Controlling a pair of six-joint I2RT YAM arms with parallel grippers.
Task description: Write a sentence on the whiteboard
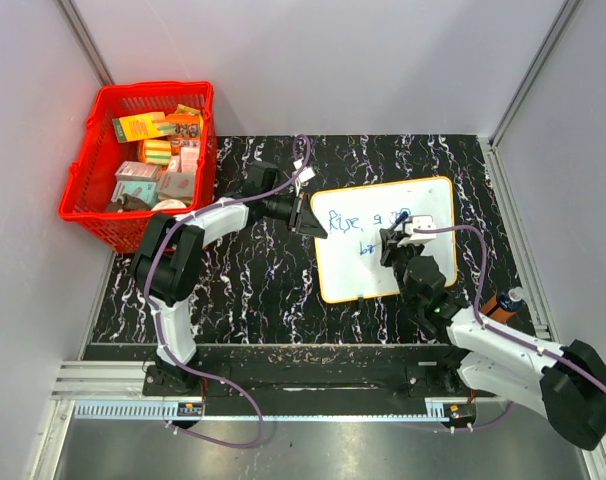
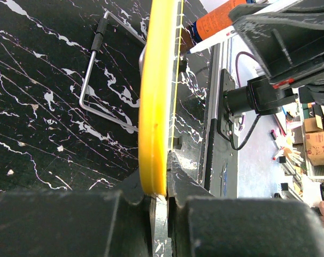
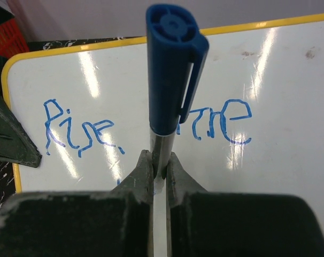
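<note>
The whiteboard (image 1: 355, 277) lies tilted on the black marbled table, right of centre. My left gripper (image 1: 308, 222) is shut on its left edge; the left wrist view shows the jaws (image 2: 161, 195) pinching the yellow rim (image 2: 154, 107). My right gripper (image 1: 398, 241) hovers over the middle of the board, shut on a marker (image 3: 172, 80) with a blue cap on its upper end and a grey barrel. The sentence (image 3: 76, 131) is blue handwriting reading roughly "Rise" and, right of the marker, a second word (image 3: 226, 123). A short start of a second line (image 1: 364, 248) sits below. The marker tip is hidden.
A red basket (image 1: 91, 208) full of small boxes stands at the back left. An orange-and-dark object (image 1: 503, 301) lies by the table's right edge. A bent metal wire stand (image 2: 92, 80) shows behind the board. Grey walls close in the table on three sides.
</note>
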